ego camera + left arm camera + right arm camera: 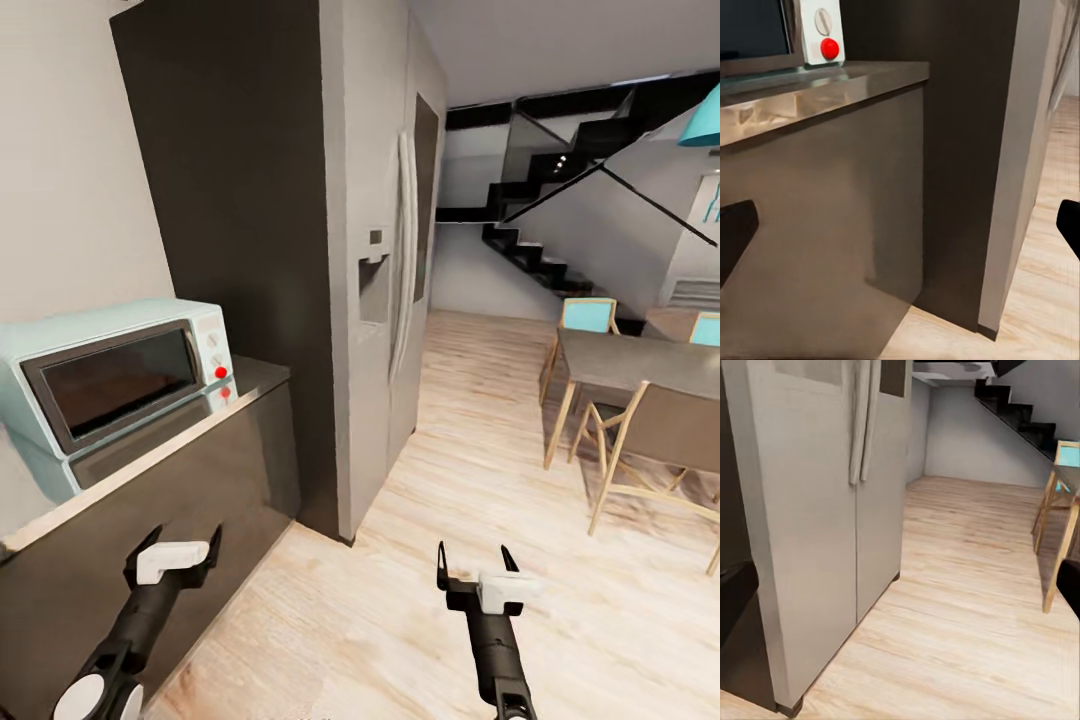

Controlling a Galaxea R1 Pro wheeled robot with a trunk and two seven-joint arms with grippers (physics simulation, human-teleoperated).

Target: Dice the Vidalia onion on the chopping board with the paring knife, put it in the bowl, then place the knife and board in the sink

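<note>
A grey countertop (240, 385) with a metallic front edge runs along the left over dark cabinets (150, 530). My left gripper (183, 548) hangs open and empty in front of those cabinets, below the counter edge (832, 94). My right gripper (476, 565) is open and empty over the wooden floor. In the wrist views the dark fingertips (735, 232) (1069, 585) stand far apart at the picture edges. The Vidalia onion, sink, chopping board, paring knife and bowl are out of view.
A pale blue microwave (110, 375) with one red knob sits on the countertop. A tall grey fridge (385, 280) stands beyond the cabinet end. A dining table (640, 365) with chairs (660, 440) is at the right, and stairs (540, 255) rise behind. Light wooden floor (470, 440) lies ahead.
</note>
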